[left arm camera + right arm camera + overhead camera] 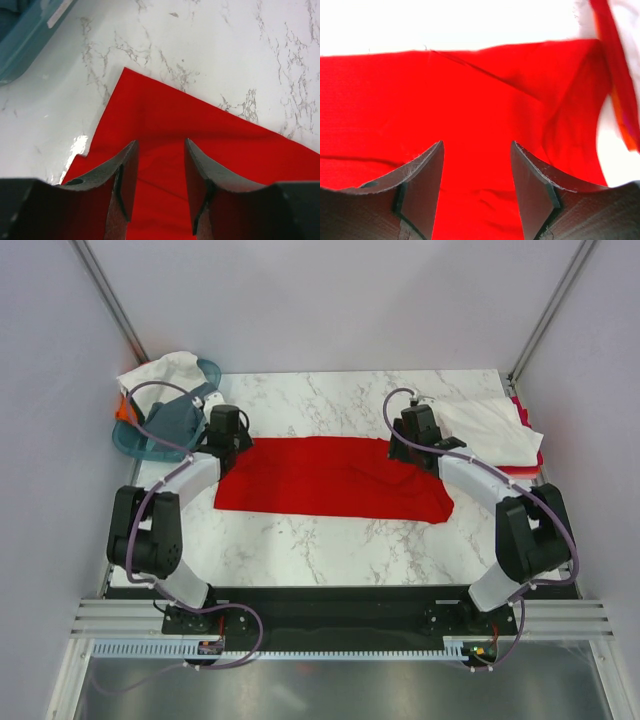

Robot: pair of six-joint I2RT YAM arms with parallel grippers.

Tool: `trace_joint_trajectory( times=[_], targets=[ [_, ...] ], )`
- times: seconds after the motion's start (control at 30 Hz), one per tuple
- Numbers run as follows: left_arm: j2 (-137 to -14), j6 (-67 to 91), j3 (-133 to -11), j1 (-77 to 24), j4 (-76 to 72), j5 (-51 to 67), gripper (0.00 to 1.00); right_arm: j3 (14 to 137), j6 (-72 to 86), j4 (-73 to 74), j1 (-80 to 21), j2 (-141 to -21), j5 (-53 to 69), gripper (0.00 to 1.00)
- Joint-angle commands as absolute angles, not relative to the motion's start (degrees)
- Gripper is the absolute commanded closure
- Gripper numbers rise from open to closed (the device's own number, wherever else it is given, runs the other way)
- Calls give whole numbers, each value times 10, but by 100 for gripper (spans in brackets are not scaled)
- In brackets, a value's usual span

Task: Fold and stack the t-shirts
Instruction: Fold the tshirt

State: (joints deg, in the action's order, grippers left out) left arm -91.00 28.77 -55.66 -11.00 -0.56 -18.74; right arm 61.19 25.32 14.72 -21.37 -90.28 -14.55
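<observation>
While the red t-shirt (330, 480) spans my marble worktop (330, 552), left pincer (160, 145) and right pincer (477, 145) stand apart over its ends; marble shows along both long edges.

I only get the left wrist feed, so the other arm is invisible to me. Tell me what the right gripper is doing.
Observer: The right gripper is open over the right end of the red t-shirt, with no cloth pinched.
Operator: Report what lies beyond that end.
Observer: A white t-shirt tops a stack at the right edge of the table.
Operator: Now the basket's contents.
Observer: The teal basket holds a grey t-shirt and white cloth.
</observation>
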Motion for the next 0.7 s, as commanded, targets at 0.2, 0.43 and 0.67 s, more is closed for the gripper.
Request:
trace_joint_trajectory(
  times=[0.2,0.43,0.67],
  targets=[
    [-995,326,-634,-111,32,-152,55,680,272,131,-162,-986,-78,36],
    [-1082,371,-707,-80,70,-111,57,707,279,128,-133,-1043,-41,37],
    [-1142,411,-755,-60,111,-102,58,647,282,133,-133,-1014,-32,39]
  ],
)
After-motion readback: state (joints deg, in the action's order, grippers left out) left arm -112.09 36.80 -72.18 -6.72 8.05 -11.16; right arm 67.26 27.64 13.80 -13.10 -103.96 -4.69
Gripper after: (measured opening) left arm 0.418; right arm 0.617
